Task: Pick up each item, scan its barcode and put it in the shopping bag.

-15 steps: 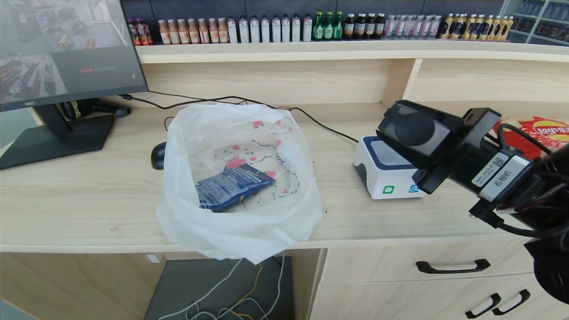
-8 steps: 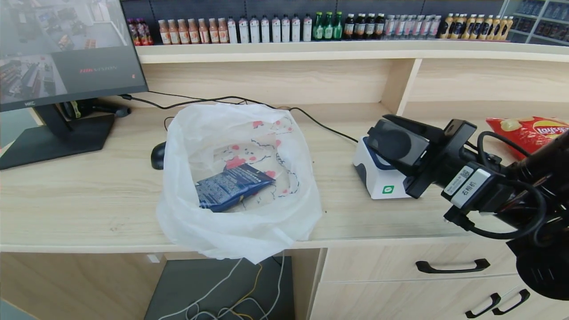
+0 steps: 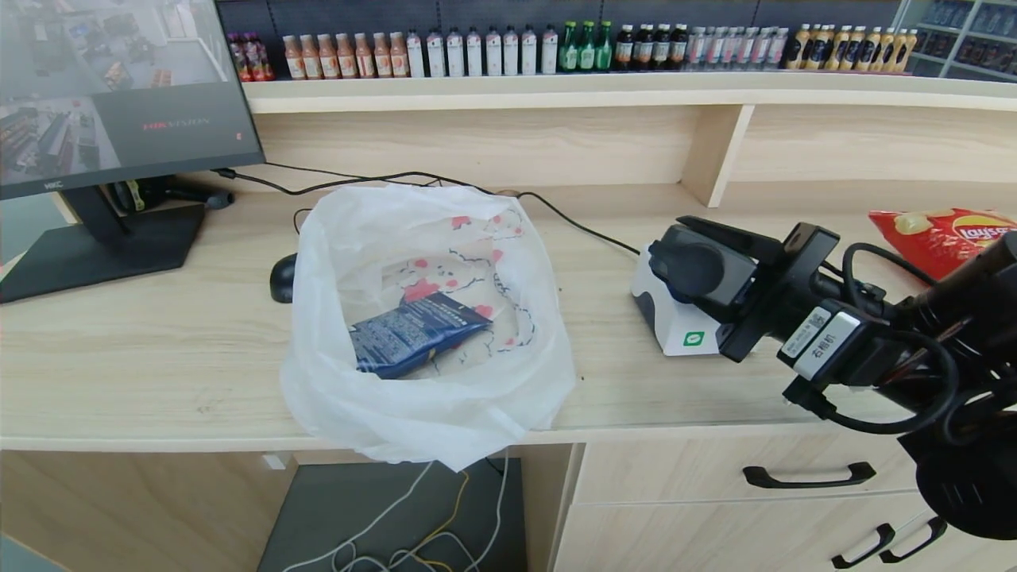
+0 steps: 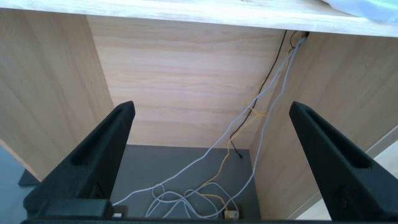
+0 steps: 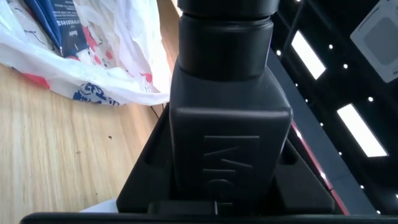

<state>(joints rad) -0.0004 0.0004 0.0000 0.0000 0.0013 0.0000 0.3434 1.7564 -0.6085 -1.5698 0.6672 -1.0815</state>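
- On the counter [image 3: 159, 357], in the head view, a white shopping bag [image 3: 429, 397] is seen standing open, with one blue packet [image 3: 413, 334] lying inside it.
- To the right of the bag, a dark bottle [image 3: 690, 268] is held clamped in the right gripper [image 3: 719, 274] over a white scanner [image 3: 675, 332]. The scanner's top is largely hidden by the bottle, and whether the two touch cannot be told.
- A red chip bag [image 3: 945, 234] is seen at the counter's far right, cut off by the arm and the picture's edge.
- Below the counter, in the left wrist view, the left gripper [image 4: 211, 115] is shown with its fingers wide apart and nothing between them. Loose cables [image 4: 205, 193] are seen beyond.
- In the right wrist view, the bottle [image 5: 227, 118] is seen close up between the fingers. The bag [image 5: 106, 81] and packet [image 5: 59, 22] are cut off at the edge.
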